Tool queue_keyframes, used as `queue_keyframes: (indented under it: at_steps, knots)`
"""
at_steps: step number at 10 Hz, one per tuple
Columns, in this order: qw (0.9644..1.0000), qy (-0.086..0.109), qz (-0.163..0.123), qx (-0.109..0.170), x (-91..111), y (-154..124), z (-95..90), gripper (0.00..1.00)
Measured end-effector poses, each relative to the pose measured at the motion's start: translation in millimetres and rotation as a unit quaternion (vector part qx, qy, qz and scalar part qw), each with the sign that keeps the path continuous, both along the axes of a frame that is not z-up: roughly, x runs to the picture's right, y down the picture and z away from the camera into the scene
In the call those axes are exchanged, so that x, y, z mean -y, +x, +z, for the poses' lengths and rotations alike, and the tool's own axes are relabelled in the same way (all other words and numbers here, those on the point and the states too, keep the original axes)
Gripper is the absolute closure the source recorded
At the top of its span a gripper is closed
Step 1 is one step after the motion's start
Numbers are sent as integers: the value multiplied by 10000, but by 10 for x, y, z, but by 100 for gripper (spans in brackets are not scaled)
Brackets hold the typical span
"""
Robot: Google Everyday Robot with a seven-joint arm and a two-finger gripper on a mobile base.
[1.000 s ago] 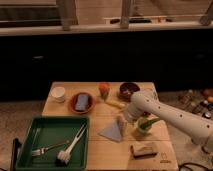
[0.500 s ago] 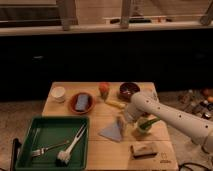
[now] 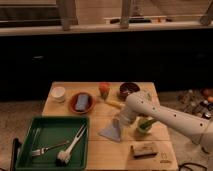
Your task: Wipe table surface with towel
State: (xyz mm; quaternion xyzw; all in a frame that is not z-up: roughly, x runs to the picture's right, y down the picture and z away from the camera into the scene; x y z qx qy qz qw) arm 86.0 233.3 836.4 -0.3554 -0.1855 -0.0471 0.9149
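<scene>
The grey-blue towel [image 3: 111, 132] lies on the wooden worktop [image 3: 100, 156] just right of centre, in much the same spot as half a second ago. Its upper corner is drawn up to a peak where the claw [image 3: 121, 120] meets it. From my remote station I cannot tell whether the claw is clenched on the cloth or merely pressing it. The white arm [image 3: 170, 120] has barely shifted since the earlier frames. It reaches in from the lower right, rises to a rounded joint above the middle of the worktop, then bends down and left so that the claw points at the towel's top edge. A green cup [image 3: 146, 125] sits just in front of the forearm, in plain view, and a tan block [image 3: 144, 149] lies near the front edge, right of the towel. To the left is a green tray [image 3: 50, 119] holding a fork [image 3: 45, 149] and a white brush [image 3: 67, 150]. Along the back stand a white cup [image 3: 59, 93], a red plate [image 3: 72, 103] carrying a blue object [image 3: 82, 101], a small orange item [image 3: 103, 89] and a dark bowl [image 3: 129, 90]. Behind the worktop runs a dark counter front [image 3: 100, 55] beneath a row of pale window frames [image 3: 65, 12], and speckled flooring [image 3: 22, 107] shows at either side.
</scene>
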Motion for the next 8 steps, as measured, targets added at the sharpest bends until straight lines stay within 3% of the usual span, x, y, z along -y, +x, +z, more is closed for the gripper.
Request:
queue_keyframes:
  at_steps: [3,4,7,8]
  knots:
    - [9998,-74,-158,27,-57,-112,54,21]
    - [9998,-87,-183,30,-74,-134,78,25]
    - [9997,-123,-195,14,-90,-143,95,54]
    - [9998,-96,-183,28,-48,-149,77,67]
